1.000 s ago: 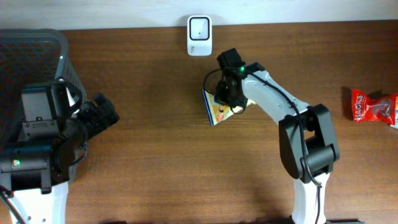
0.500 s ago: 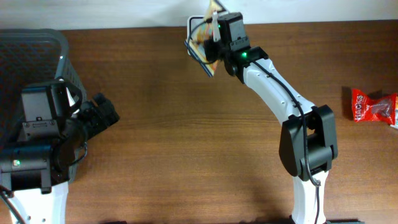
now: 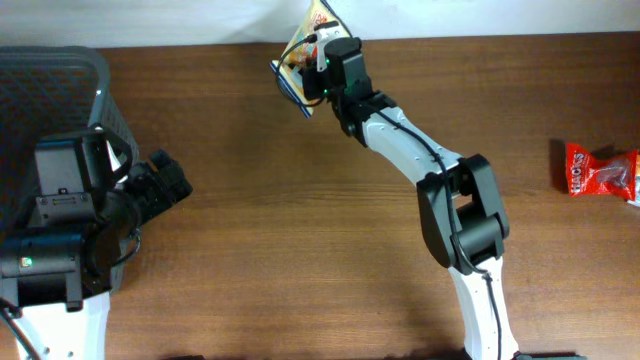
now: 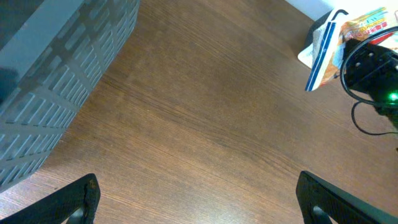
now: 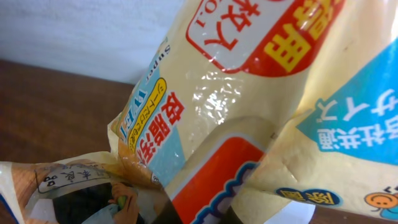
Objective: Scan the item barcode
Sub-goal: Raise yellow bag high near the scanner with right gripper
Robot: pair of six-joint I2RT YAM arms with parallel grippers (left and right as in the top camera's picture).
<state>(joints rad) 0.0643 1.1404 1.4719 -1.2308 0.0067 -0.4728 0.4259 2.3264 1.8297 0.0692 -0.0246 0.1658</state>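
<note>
Wet wipes packet (image 3: 303, 45): glossy cream-yellow pouch, red and blue panels, Asian lettering in red, yellow and blue, blue strip along one edge. Was seen lifted off table at 12 o'clock edge in overhead view, tilted on a corner, upper tip pointed toward 1 o'clock past table edge. Film was creased and dented near middle in right wrist view. Scanner (image 4: 306, 56): white body was glimpsed only partly, right behind packet's blue edge.

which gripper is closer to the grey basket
Left. The left gripper is open right beside the grey basket, at its table-facing wall. The right gripper is far across the table at the back edge, shut on the yellow packet.
</note>
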